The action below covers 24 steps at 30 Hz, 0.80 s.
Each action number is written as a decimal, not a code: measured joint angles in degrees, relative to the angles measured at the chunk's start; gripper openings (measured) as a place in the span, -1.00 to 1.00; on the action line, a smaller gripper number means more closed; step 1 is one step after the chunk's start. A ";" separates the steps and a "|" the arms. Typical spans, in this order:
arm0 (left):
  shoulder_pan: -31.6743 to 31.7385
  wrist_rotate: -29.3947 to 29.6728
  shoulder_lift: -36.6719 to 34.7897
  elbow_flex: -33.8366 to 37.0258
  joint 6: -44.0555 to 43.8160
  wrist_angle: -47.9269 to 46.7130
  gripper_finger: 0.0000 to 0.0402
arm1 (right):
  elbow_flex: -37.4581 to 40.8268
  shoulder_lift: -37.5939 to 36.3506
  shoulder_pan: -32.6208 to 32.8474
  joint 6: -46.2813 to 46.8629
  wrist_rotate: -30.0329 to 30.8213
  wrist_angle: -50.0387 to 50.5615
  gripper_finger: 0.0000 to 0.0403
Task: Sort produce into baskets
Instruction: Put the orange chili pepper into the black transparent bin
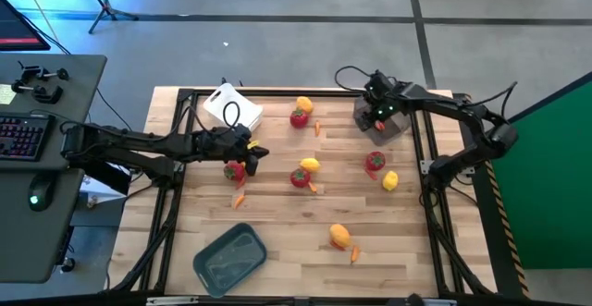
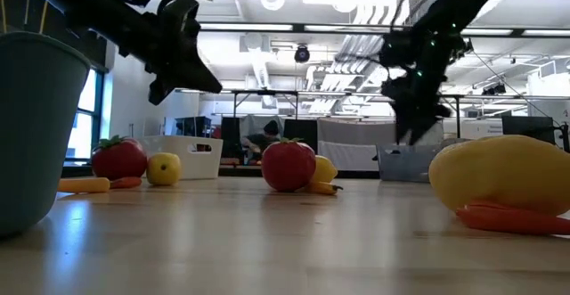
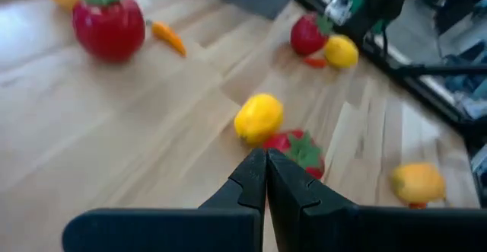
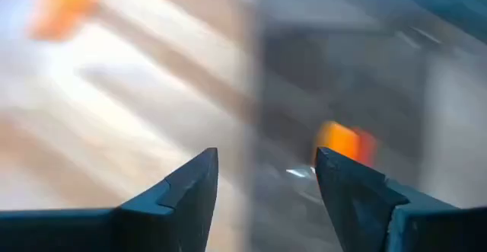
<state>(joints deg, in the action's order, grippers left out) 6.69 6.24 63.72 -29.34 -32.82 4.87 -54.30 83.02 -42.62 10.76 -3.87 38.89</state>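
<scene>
My left hand (image 1: 252, 152) hangs over the table (image 1: 277, 241) with its fingers pressed together on nothing, just above a red fruit (image 1: 235, 169) and a thin orange piece (image 1: 240, 200); the white basket (image 1: 232, 108) stands just behind it and the grey-blue basket (image 1: 229, 259) near the front edge. Yellow and red fruits lie scattered across the middle. On the right, my right hand (image 4: 266, 180) is over the dark smoky basket (image 1: 379, 118), fingers spread apart and empty, and an orange blur beneath them is probably the piece I am dropping there, already inside. To finish well, I should stay spread, lift straight up clear of the rim, then go for the next piece.
</scene>
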 joint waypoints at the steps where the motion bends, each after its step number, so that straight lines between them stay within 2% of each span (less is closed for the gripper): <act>1: -0.25 0.00 0.00 0.00 -0.15 -0.89 -1.00 | 0.00 0.00 1.34 -0.19 -2.79 -1.80 -0.05; 4: -0.89 -0.15 0.00 0.00 -0.42 -3.78 -1.00 | 0.39 0.00 5.57 0.93 -7.81 -7.92 -0.32; 8: -1.25 -1.09 -0.02 -0.45 -1.24 -5.47 -1.00 | 0.94 0.02 11.69 2.54 -9.43 -15.18 -0.83; 10: -1.77 -1.08 -0.02 -2.27 -0.19 -8.02 -1.00 | 0.92 0.02 14.54 2.85 -9.98 -18.45 -0.95; 15: -2.72 -0.76 -0.04 -9.33 5.05 -18.72 -1.00 | 0.92 0.02 20.83 7.06 -10.18 -24.41 -0.83; 19: -4.05 -3.12 -0.07 -15.02 6.09 -28.39 -1.00 | 0.92 0.22 24.26 8.27 -11.62 -29.37 -0.82; 21: -5.61 -5.11 -0.07 -16.83 3.66 -33.10 -1.00 | 0.92 0.22 24.55 8.25 -15.21 -30.45 -0.82; 24: -9.87 -5.99 -0.09 -17.76 -3.85 -38.94 -1.00 | 0.92 0.24 24.83 10.48 -15.82 -30.45 -0.82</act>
<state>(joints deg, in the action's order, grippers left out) -3.19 0.25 63.64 -47.10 -36.68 -34.07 -53.39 83.26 -17.79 21.24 -19.69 8.44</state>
